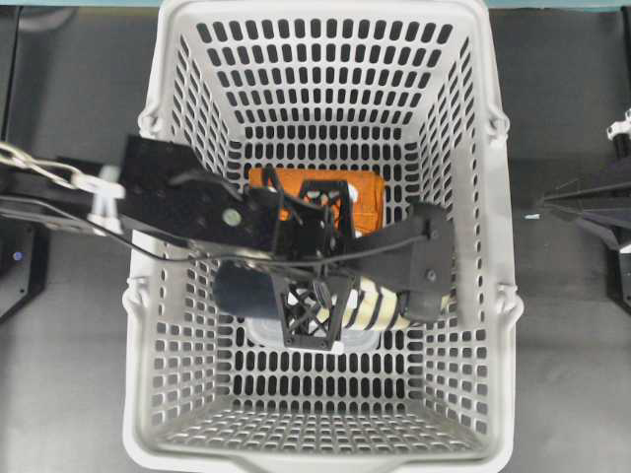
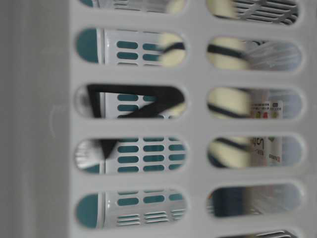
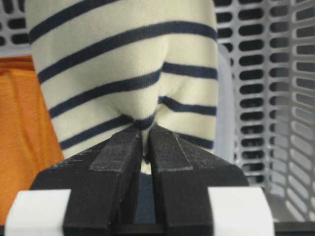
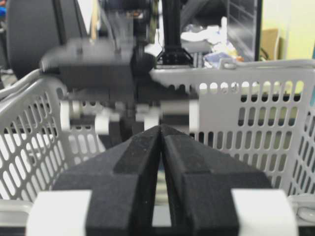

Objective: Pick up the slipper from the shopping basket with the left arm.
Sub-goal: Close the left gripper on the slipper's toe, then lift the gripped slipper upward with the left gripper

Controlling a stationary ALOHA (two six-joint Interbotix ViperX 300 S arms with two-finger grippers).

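The left arm (image 1: 187, 202) reaches into the shopping basket (image 1: 473, 197), its left gripper (image 3: 146, 135) pinching the slipper's (image 3: 123, 69) striped fabric.

Inside the light-grey slotted plastic shopping basket (image 1: 463, 197), the cream navy-striped slipper (image 1: 380, 304) is pinched by the left arm's black pincer (image 3: 144, 135), with a folded orange cloth (image 1: 365, 197) lying just behind it.

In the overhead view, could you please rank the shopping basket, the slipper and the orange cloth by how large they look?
1. The shopping basket, by far the largest, fills most of the frame.
2. The slipper, though the left arm hides part of it, looks larger than the orange cloth.
3. The orange cloth, also partly hidden by the left arm, looks the smallest.
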